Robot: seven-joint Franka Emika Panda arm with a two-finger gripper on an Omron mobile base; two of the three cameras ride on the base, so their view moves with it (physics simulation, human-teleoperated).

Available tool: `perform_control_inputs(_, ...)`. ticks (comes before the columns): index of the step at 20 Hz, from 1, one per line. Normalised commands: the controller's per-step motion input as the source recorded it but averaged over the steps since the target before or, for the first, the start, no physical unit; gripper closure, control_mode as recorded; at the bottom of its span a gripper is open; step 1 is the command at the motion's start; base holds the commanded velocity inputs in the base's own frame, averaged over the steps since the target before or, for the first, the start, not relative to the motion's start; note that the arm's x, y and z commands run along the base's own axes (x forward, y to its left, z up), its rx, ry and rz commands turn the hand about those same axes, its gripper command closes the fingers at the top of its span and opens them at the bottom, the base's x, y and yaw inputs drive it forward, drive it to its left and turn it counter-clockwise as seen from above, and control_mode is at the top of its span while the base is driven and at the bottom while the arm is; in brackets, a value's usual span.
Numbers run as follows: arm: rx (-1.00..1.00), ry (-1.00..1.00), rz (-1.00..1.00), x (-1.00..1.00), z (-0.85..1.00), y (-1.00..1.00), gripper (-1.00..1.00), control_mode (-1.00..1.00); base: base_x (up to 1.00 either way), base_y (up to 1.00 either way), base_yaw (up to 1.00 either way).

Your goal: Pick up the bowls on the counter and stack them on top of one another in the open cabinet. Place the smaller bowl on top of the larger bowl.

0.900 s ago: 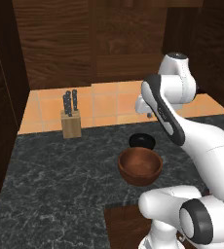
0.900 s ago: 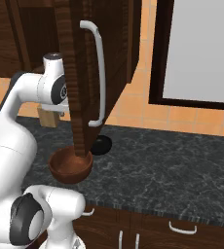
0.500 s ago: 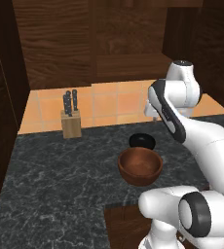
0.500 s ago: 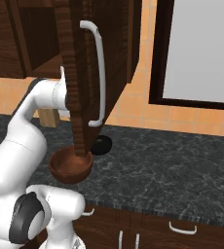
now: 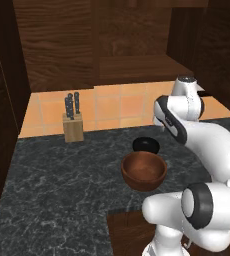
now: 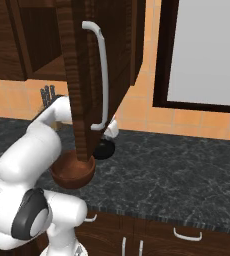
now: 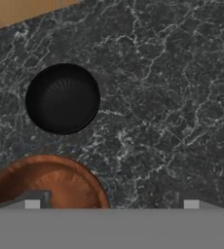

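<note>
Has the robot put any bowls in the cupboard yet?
Not yet. Both bowls sit on the counter: the wooden larger bowl and, just behind it, the black smaller bowl. In hand: nothing, the hand view looks down on both bowls from above, with the gripper open. Left to do: carry the larger bowl to the open cabinet shelf, then set the smaller bowl on top.

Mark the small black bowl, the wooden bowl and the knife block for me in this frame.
smaller bowl (image 7: 63,98), hand view, centre of its dark inside.
larger bowl (image 5: 144,170), left base view, middle of its hollow.
knife block (image 5: 73,129), left base view, front face of the wooden block.
</note>
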Motion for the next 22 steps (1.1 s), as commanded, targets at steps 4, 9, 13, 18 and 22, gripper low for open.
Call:
perform_control_inputs(4, 0.08, -0.04, 0.0, 0.23, -0.65, 0.02, -1.0, -1.0, 0.0, 0.0, 0.0)
perform_control_inputs(9, 0.04, -0.04, 0.0, 0.29, -0.57, 0.03, -1.0, -1.0, 0.0, 0.0, 0.0)
perform_control_inputs(13, 0.0, -0.01, 0.0, 0.36, -0.34, 0.0, -1.0, -1.0, 0.0, 0.0, 0.0)
perform_control_inputs(18, -0.01, 0.0, 0.0, 0.32, -0.44, 0.0, -1.0, -1.0, 0.0, 0.0, 0.0)
perform_control_inputs(22, 0.0, 0.0, -0.01, 0.4, -0.41, 0.0, -1.0, -1.0, 0.0, 0.0, 0.0)
